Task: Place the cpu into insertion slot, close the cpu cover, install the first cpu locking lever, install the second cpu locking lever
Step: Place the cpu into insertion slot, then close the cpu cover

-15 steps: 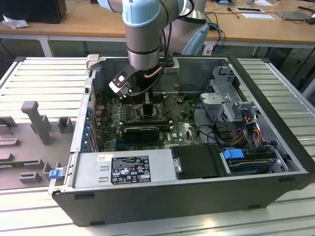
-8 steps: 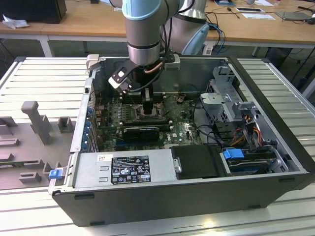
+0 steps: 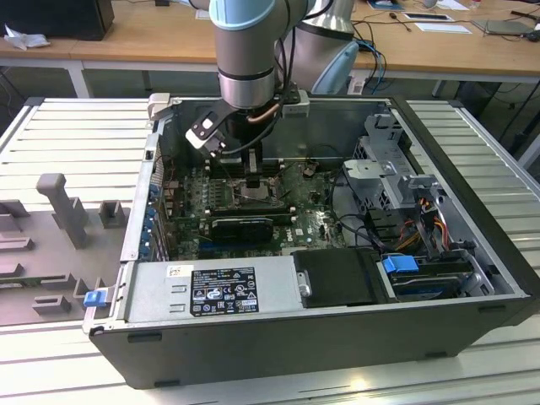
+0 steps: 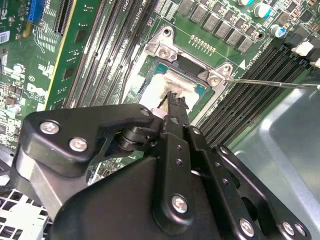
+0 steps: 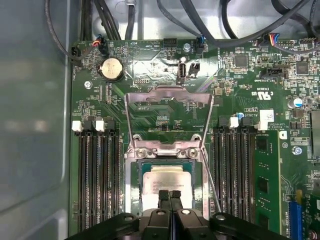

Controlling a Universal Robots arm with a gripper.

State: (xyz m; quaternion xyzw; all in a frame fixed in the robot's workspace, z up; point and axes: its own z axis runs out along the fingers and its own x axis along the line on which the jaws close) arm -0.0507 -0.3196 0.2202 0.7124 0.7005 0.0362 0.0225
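The cpu (image 5: 167,181), a pale silvery square, lies flat inside the insertion slot (image 5: 133,190); the second wrist view shows the same cpu (image 4: 162,86) in the slot (image 4: 161,49). My gripper (image 5: 170,196) hangs just over the chip's near edge, its two black fingertips (image 4: 175,101) shut together with nothing between them. The cpu cover (image 5: 167,93), a grey metal frame, stands flipped open behind the socket. A thin locking lever (image 5: 210,180) sticks up free beside the slot, also seen as a lever (image 4: 270,83) in the second wrist view. In the exterior view the gripper (image 3: 253,180) reaches down into the open computer case.
Long black memory slots (image 5: 97,175) flank the socket, with a green memory module (image 5: 262,170) on one side. A coin battery (image 5: 111,68) and cables (image 5: 210,30) lie beyond the cover. A black oblong card (image 3: 243,226), drive bays (image 3: 396,181) and the case walls (image 3: 135,211) crowd the space.
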